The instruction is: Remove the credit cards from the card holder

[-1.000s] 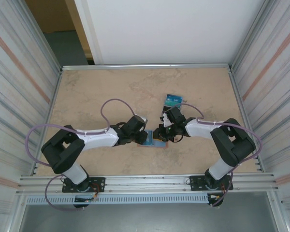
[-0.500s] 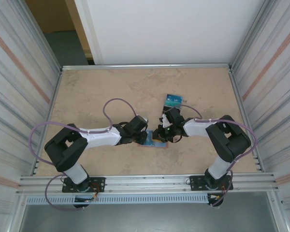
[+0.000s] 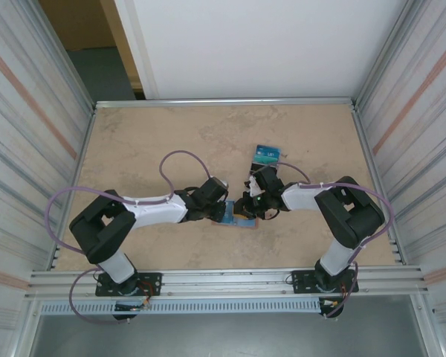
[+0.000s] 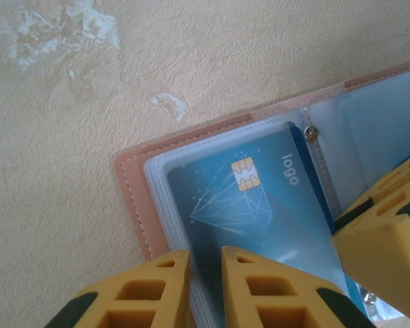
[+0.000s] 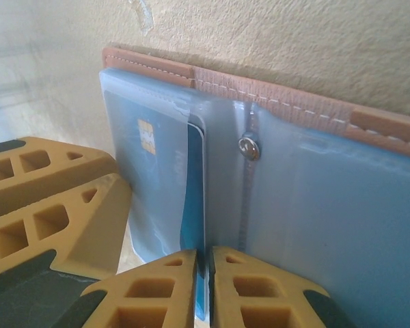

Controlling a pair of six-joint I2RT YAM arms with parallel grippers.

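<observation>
Top view: one salmon-pink card holder lies open on the mottled beige worktop, between the left gripper and the right gripper; one clear box with a blue top sits beyond

Left wrist: one glossy blue credit card with a gold chip sits in a clear sleeve; the yellow ribbed fingers stand narrowly apart at the sleeve edges, and I cannot tell whether they are pinching

Right wrist: the right gripper is closing on a second card beside one metal rivet; that card's lower end is hidden

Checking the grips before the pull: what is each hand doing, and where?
The right hand is closing on the blue card at its exposed edge; the left hand is still part open at the wallet's outer edge.
</observation>
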